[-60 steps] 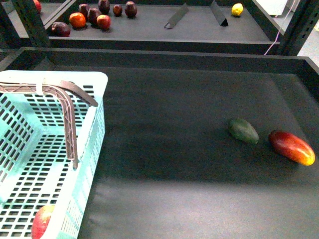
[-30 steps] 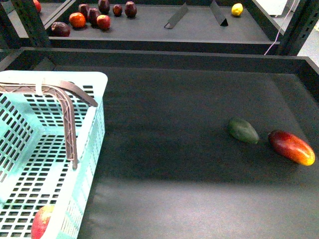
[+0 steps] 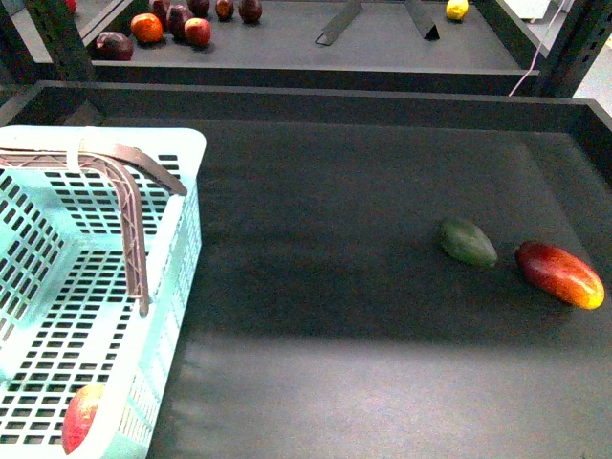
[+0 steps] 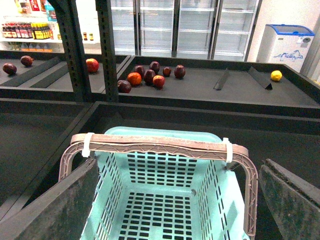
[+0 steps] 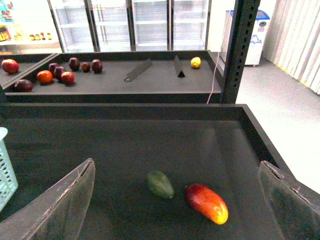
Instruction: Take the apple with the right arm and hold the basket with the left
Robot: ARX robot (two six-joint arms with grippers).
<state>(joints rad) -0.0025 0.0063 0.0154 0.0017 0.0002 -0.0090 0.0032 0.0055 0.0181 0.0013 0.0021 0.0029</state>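
The pale mint-blue basket [image 3: 187, 206] stands at the left of the black table, its two brown handles [image 3: 134, 220] folded together over it. The red apple [image 3: 81, 418] lies inside the basket at its near corner. Neither gripper shows in the front view. In the left wrist view my left gripper [image 4: 180, 170] is open, on the near side of the basket [image 4: 165, 133], with its fingers [image 4: 55, 205] spread wider than the handles [image 4: 155, 146]; the apple is out of that view. My right gripper [image 5: 176, 162] is open and empty above the table.
A dark green avocado-like fruit [image 3: 468, 242] and a red-orange mango [image 3: 559, 274] lie at the table's right, also seen from the right wrist as the green fruit [image 5: 160, 184] and mango [image 5: 206, 202]. The back shelf holds several fruits [image 3: 172, 27] and a lemon [image 3: 457, 9].
The front view has shifted a little, so the back shelf sits higher in the picture. The basket, apple, mango and green fruit have not moved on the table.
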